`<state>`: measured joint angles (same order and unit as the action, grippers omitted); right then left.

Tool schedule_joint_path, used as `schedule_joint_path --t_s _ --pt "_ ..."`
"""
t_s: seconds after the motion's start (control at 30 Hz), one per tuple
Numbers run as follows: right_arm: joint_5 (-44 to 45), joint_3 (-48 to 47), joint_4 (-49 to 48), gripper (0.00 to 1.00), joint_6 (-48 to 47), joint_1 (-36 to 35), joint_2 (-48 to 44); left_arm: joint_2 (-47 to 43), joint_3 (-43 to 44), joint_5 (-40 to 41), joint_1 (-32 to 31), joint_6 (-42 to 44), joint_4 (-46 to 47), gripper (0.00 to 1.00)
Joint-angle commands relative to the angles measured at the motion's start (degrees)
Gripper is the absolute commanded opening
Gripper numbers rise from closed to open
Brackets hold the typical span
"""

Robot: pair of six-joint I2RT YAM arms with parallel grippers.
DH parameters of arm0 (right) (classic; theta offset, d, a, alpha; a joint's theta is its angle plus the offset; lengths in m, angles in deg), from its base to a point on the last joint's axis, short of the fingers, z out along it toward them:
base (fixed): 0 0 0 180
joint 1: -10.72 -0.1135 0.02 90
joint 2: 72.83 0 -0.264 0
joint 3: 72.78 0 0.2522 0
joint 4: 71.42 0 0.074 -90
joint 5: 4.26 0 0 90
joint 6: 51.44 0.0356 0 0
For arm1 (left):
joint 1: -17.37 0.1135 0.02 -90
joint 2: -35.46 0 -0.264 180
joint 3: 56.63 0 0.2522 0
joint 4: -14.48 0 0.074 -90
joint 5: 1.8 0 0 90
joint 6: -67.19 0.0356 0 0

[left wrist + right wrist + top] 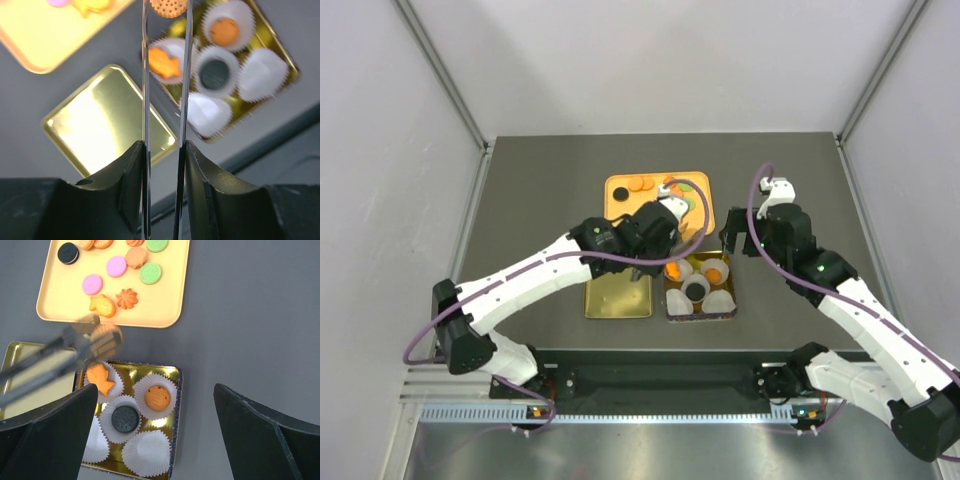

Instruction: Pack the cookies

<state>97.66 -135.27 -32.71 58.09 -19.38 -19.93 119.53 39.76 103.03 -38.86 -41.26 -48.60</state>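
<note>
paper cups (147,452): 5, 3 filled, 2 not
cookies in cups: 3, fish cookie (101,380), round orange cookie (157,397), black cookie (125,419)
yellow tray (60,295): 1
on the tray: 2 pink cookies (92,284), 2 green cookies (150,273), 1 black sandwich cookie (67,253), 6 orange-ish cookies (127,298), some cut off up top
gold tins (142,367): 2
left pincer (166,25): 1 dotted cookie (170,6)

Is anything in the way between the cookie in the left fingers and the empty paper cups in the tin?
Nothing visible is in the way. The left gripper holds the dotted cookie above the gold tin, and the empty paper cups lie uncovered below it. The right gripper hangs open, at about the same height.
</note>
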Motion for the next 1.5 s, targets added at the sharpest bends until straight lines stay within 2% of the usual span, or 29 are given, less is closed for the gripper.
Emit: schedule_joint_path --t_s 0.0,0.23,0.4,0.7,1.47 --pt "0.8 -1.3 -1.5 1.00 -0.7 0.9 -1.0 -1.7 1.7 0.0 -3.6 -3.3 -1.3 0.24" --pt "1.4 -1.8 -0.6 1.00 -1.2 1.6 -1.7 -0.7 1.0 -0.1 -12.8 -6.2 -1.7 0.24" --pt "1.5 -1.9 -0.3 1.00 -1.3 1.8 -1.7 -0.6 -0.1 0.0 -16.5 -8.0 -1.9 0.24" --pt "1.3 -1.5 -0.2 1.00 -1.3 2.0 -1.8 0.4 -2.4 -1.2 -19.2 -9.1 -0.8 0.24" --pt "1.2 -1.1 -0.3 1.00 -1.2 2.2 -1.2 2.8 -3.9 -3.0 -20.4 -9.1 1.3 0.28"
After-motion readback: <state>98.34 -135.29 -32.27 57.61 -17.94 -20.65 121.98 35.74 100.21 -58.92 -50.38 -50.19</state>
